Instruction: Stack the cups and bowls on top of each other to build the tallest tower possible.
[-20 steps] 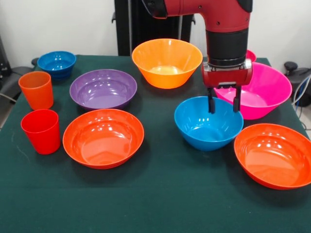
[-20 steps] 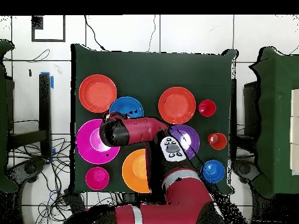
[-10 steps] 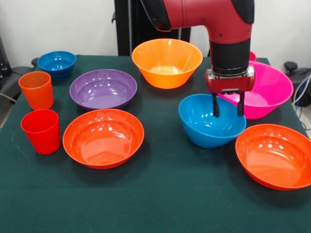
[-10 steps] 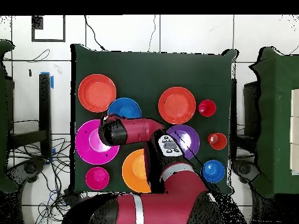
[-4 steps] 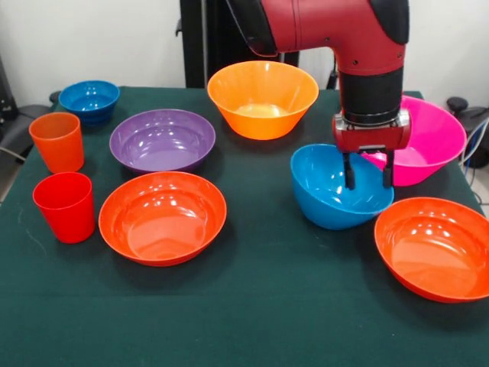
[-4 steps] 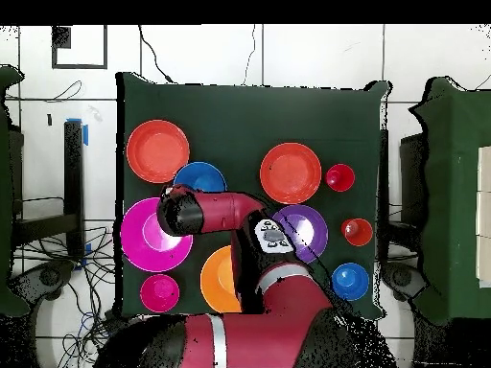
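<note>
Gripper (image 5: 368, 174) is open at the tilted glossy blue bowl's (image 5: 336, 200) rim (far side).

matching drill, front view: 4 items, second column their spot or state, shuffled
1. blue bowl
2. purple bowl
3. red cup
4. magenta-pink bowl

A. beside the orange cup, nearer the camera
B. tilted, rim at the open end effector
C. behind the blue bowl, at the right
D. upright, between the yellow-orange bowl and the left red-orange bowl

Pairs: 1-B, 2-D, 3-A, 4-C
</note>
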### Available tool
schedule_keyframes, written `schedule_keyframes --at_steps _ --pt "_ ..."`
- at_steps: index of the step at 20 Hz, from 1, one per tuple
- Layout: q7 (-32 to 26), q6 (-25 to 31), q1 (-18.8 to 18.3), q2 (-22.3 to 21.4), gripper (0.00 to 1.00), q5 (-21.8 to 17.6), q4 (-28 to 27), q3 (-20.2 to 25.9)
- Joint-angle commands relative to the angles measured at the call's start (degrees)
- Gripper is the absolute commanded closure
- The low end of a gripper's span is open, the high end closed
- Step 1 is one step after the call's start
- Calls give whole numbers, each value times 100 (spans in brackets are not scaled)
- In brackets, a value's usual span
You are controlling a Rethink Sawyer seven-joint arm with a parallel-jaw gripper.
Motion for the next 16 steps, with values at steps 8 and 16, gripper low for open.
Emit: schedule_keyframes --at_steps 8,16 --pt "298 1400 47 -789 0 164 -76 -168" --pt "109 1751 -37 -992 0 -21 -37 -156"
